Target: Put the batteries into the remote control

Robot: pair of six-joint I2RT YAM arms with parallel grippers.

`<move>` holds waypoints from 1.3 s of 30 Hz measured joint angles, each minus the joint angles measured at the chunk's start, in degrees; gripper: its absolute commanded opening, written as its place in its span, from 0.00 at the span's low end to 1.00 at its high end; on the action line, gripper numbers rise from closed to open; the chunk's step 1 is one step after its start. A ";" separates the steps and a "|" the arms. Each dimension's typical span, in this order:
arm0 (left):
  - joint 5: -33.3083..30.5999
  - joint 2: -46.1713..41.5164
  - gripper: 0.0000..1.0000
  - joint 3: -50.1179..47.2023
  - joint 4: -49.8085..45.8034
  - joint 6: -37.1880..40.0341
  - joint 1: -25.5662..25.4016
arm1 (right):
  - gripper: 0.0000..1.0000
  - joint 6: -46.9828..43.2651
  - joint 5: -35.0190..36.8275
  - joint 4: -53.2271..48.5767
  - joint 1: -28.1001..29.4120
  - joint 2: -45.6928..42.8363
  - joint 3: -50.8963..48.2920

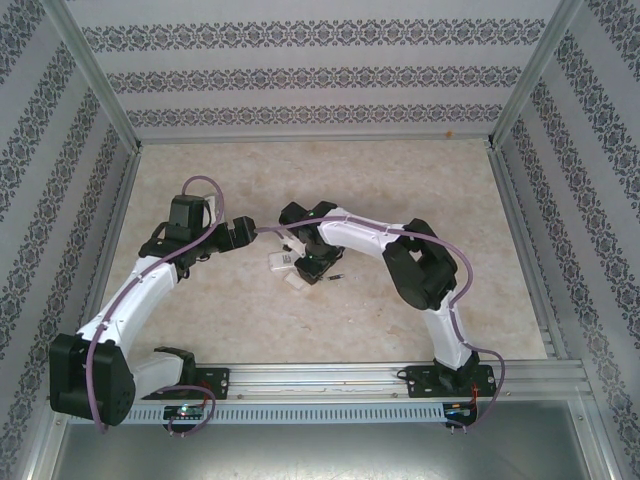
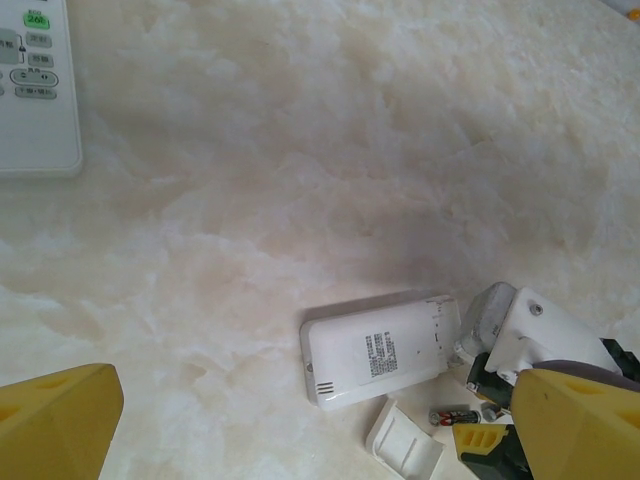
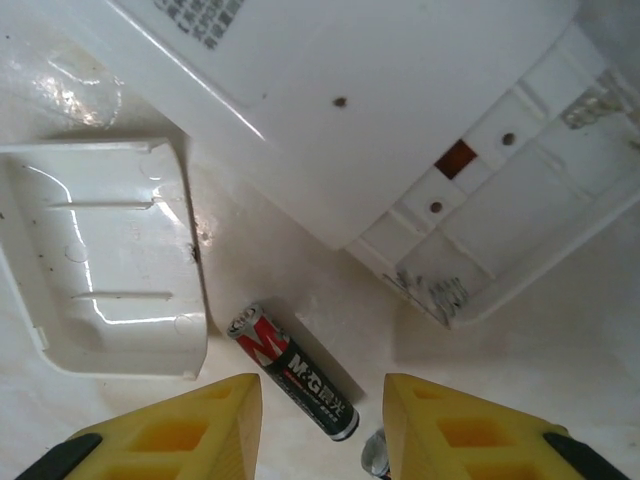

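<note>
The white remote control [image 3: 330, 90] lies face down, its battery compartment [image 3: 490, 230] open and bare. One battery [image 3: 293, 372], dark with a red end, lies slantwise on the table just below it. My right gripper [image 3: 322, 405] is open, with a yellow finger on either side of that battery and a gap to each. The metal end of a second battery [image 3: 375, 455] peeks out by the right finger. The left wrist view has the same remote [image 2: 385, 350] and battery [image 2: 455, 415], with my left gripper [image 2: 315, 410] wide open above the table. From above, only the right gripper is near the remote [image 1: 281, 262], the left one off to the left.
The loose battery cover [image 3: 100, 260] lies inside up, left of the battery and close to the left finger. A second remote [image 2: 35, 85] lies button side up at the left wrist view's top left. Patterned walls and metal rails [image 1: 350, 375] enclose the table.
</note>
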 measured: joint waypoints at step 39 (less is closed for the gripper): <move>9.53 2.34 1.00 0.04 0.04 1.62 0.00 | 0.14 23.71 -1.42 19.26 -5.57 -2.12 -5.38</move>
